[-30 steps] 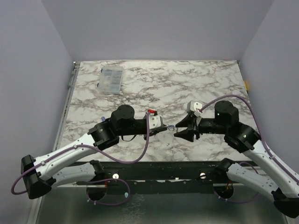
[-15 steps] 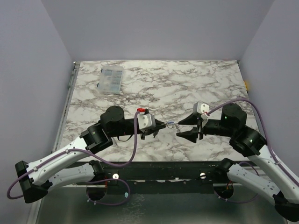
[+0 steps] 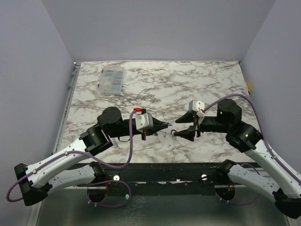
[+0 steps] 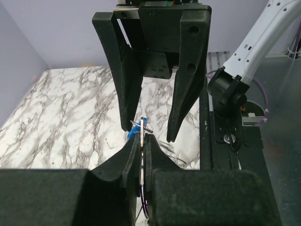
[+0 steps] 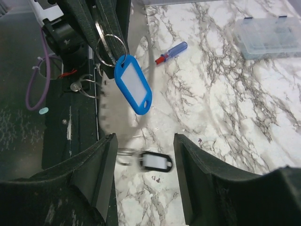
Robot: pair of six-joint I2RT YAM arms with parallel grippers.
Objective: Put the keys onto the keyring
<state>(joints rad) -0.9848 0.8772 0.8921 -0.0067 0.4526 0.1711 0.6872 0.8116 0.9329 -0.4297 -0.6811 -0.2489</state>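
As keyring (image 4: 141, 135) carries it, key (image 5: 133, 84) tag (blue, white-windowed) tilts.

Tight at near centre of the tabletop (image 3: 211, 80): left gripper (image 3: 165, 125) and right gripper (image 3: 177, 128) tip to tip, barely apart. Right jaws spread, yet fronted by a blue tag (image 5: 133, 84) hanging on a metal ring (image 5: 113, 36) from the pinched left jaws; black tag (image 5: 155, 162) moving below. Further left, a screwdriver (image 5: 171, 52); far left, a clear box (image 3: 112, 79). Bare marble far and right, up to the walls (image 3: 155, 28).
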